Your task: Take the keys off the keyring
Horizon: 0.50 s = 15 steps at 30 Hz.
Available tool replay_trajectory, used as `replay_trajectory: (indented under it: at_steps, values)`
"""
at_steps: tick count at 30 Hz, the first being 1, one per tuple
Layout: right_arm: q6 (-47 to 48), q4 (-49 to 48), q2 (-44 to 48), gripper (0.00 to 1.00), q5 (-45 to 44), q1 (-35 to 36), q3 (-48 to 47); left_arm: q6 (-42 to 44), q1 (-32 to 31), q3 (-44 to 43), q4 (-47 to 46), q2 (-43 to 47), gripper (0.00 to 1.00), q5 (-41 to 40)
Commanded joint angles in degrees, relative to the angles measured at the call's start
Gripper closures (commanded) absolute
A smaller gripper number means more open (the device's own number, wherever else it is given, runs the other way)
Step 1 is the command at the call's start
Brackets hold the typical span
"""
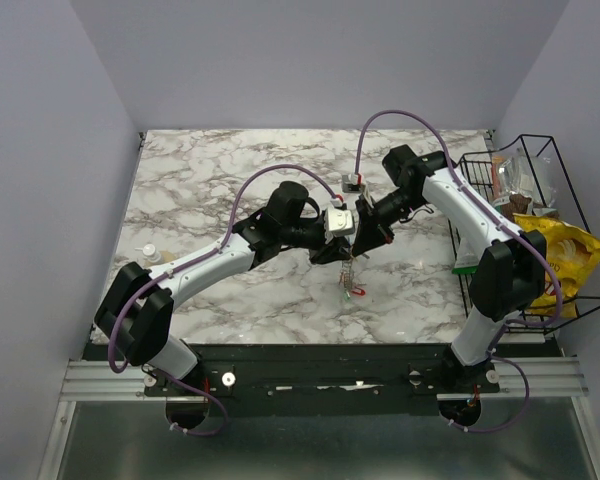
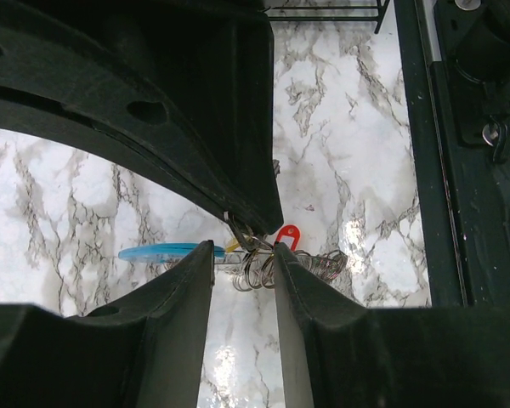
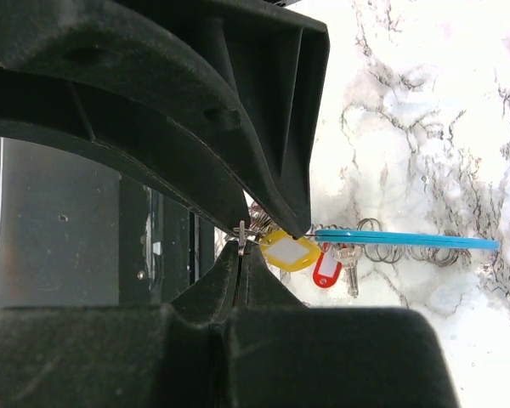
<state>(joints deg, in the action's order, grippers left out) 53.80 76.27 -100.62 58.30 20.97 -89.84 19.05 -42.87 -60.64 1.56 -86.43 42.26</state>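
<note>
My right gripper (image 3: 242,248) is shut on a small metal split ring at the top of the bunch. From it hang a yellow-tagged key (image 3: 289,252), a red-tagged key (image 3: 325,270), a bare silver key (image 3: 350,269) and several wire rings. The keyring's bright blue part (image 3: 408,239) shows edge-on, running right. My left gripper (image 2: 244,255) meets it from the other side, jaws apart, with wire rings (image 2: 259,270) and a thin wire between the fingertips. The blue part (image 2: 166,252) and the red tag (image 2: 287,236) flank them. From above, the bunch (image 1: 352,282) hangs below both grippers (image 1: 348,238).
A black wire basket (image 1: 525,230) with snack bags, one of them yellow (image 1: 565,255), stands at the table's right edge. A small white bottle (image 1: 148,254) sits at the left edge. The dark front rail (image 1: 320,360) runs along the near edge.
</note>
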Motion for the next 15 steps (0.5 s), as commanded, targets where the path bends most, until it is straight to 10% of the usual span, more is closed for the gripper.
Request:
replay_trajectory:
  at_steps: [1,15]
  values:
    - [1.9,5.6,0.1,0.99,3.3,-0.2,-1.8,1.2,-0.3,-0.4,0.2,-0.5,0.63,2.7]
    - [2.1,6.3,-0.3,0.99,3.1,-0.3,-3.3,1.6,-0.3,0.2,2.0,0.2,0.71,5.3]
